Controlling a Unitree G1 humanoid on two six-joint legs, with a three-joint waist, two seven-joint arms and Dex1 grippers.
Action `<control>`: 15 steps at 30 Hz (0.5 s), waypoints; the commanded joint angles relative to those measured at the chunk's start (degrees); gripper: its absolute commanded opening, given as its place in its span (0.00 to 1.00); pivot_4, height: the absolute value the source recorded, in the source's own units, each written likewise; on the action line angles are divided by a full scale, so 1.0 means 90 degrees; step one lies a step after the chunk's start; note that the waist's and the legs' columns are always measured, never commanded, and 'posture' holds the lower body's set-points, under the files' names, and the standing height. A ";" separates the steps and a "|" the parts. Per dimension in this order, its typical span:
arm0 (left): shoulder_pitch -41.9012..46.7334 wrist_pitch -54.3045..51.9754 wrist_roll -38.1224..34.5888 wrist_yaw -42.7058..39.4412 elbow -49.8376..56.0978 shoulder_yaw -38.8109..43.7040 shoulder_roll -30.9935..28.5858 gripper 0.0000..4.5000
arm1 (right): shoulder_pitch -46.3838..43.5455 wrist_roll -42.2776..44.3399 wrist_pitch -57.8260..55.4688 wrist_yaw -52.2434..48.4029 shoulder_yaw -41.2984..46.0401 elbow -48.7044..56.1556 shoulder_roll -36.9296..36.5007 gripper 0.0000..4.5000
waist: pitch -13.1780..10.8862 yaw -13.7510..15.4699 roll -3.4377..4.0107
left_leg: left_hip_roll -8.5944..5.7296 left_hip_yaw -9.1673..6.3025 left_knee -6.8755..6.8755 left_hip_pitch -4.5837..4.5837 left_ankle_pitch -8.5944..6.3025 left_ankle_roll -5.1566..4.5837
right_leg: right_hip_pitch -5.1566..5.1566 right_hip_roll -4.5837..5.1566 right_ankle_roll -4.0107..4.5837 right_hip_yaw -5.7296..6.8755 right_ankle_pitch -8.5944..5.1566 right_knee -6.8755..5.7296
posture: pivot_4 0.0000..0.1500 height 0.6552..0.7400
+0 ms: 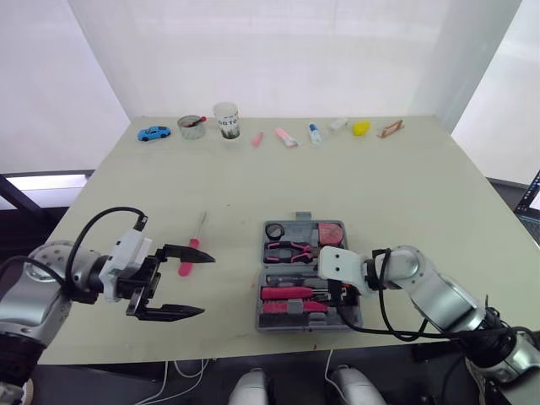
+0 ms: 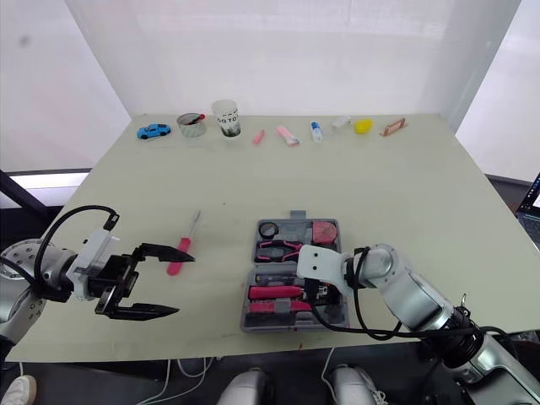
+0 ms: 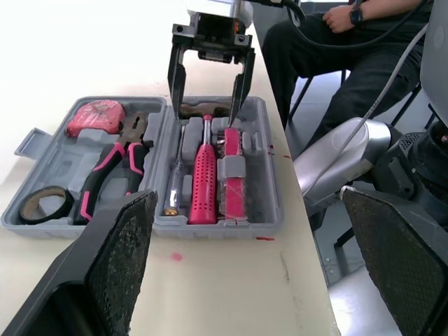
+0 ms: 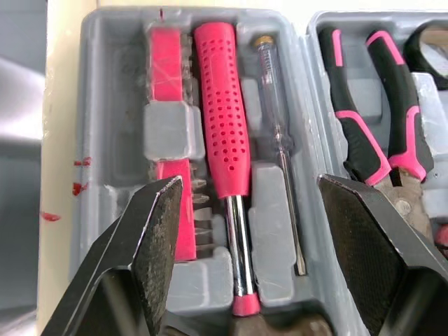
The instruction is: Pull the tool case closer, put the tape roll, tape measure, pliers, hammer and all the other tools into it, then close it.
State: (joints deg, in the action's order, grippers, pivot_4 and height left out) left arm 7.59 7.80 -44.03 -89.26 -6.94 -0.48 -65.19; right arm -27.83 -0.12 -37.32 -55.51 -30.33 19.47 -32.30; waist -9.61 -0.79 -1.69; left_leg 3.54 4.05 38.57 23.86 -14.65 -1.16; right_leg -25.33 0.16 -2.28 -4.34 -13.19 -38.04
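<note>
- Open grey plastic tool case [image 3: 49, 164] lies near the bench [image 1: 380, 194] front; right jaws, spread wide, hang over its pink-handled hammer [image 4: 222, 119], seemingly clear.
- Left jaws, apart, hover left of it.

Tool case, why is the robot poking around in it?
The robot is packing tools. The tool case lies open, with the hammer and pliers inside. The right end effector hangs open over the hammer. The left end effector is open beside a pink screwdriver lying outside the case.
</note>
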 commanded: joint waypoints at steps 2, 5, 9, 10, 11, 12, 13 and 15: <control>0.0128 0.0012 -0.0086 -0.0360 0.0002 0.0154 0.0039 1.00 | 0.0077 0.0386 0.0218 0.0124 0.0391 0.0075 0.0327 0.37 | 0.0000 -0.0010 0.0000 | 0.0001 0.0001 0.0000 0.0000 0.0000 0.0000 | 0.0000 -0.0003 0.0000 -0.0002 0.0000 -0.0002 | 1.00 1.00; 0.0153 0.0005 -0.0076 -0.0360 0.0000 0.0150 0.0064 1.00 | 0.0093 0.0317 0.0413 0.0155 0.0292 -0.0106 0.0358 0.09 | 0.0000 -0.0004 0.0000 | 0.0001 0.0001 0.0000 0.0000 0.0000 0.0000 | 0.0000 -0.0003 0.0000 -0.0003 0.0000 -0.0002 | 1.00 1.00; 0.0156 0.0005 -0.0069 -0.0360 -0.0001 0.0161 0.0089 1.00 | 0.0030 0.0231 0.0612 0.0197 0.0167 -0.0429 0.0480 0.01 | 0.0000 -0.0003 0.0000 | 0.0001 0.0002 0.0001 0.0000 0.0000 0.0000 | 0.0000 -0.0003 0.0000 -0.0004 0.0000 -0.0002 | 1.00 1.00; 0.0149 0.0001 -0.0069 -0.0360 0.0006 0.0173 0.0095 1.00 | 0.0019 0.0221 0.0650 0.0196 0.0141 -0.0501 0.0513 0.01 | 0.0000 -0.0004 0.0000 | 0.0001 0.0002 0.0001 0.0000 0.0000 0.0000 | 0.0000 -0.0003 0.0000 -0.0004 0.0000 -0.0002 | 1.00 1.00; 0.0141 -0.0001 -0.0068 -0.0360 0.0011 0.0181 0.0101 1.00 | 0.0020 0.0224 0.0670 0.0192 0.0126 -0.0570 0.0552 0.01 | 0.0000 -0.0004 0.0000 | 0.0001 0.0002 0.0001 0.0000 0.0000 0.0000 | 0.0000 -0.0003 0.0000 -0.0004 0.0000 -0.0002 | 1.00 1.00; 0.0129 -0.0005 -0.0065 -0.0360 0.0021 0.0195 0.0111 1.00 | 0.0017 0.0173 0.0715 0.0166 0.0060 -0.0649 0.0550 0.01 | 0.0000 -0.0004 0.0000 | 0.0001 0.0002 0.0001 0.0000 0.0000 0.0000 | 0.0000 -0.0003 0.0000 -0.0004 0.0000 -0.0002 | 1.00 1.00; 0.0116 -0.0009 -0.0061 -0.0360 0.0029 0.0207 0.0120 1.00 | 0.0014 0.0112 0.0790 0.0128 -0.0020 -0.0740 0.0539 0.01 | 0.0000 -0.0005 0.0000 | 0.0001 0.0002 0.0001 0.0000 0.0000 0.0000 | -0.0001 -0.0003 0.0000 -0.0004 0.0000 -0.0002 | 1.00 1.00; 0.0101 -0.0016 -0.0057 -0.0360 0.0036 0.0223 0.0132 1.00 | 0.0019 0.0080 0.0875 0.0092 -0.0099 -0.0897 0.0582 0.01 | 0.0000 -0.0005 0.0000 | 0.0001 0.0002 0.0001 0.0000 0.0000 0.0000 | -0.0001 -0.0003 0.0000 -0.0004 0.0000 -0.0002 | 1.00 1.00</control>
State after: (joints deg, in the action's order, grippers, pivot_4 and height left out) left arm 8.51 7.64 -44.02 -89.28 -7.34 -0.46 -63.86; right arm -27.33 0.67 -30.85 -54.46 -31.16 10.87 -27.30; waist -9.61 -0.83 -1.69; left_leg 3.55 4.07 38.58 23.86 -14.65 -1.16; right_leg -25.33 0.13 -2.28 -4.38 -13.18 -38.06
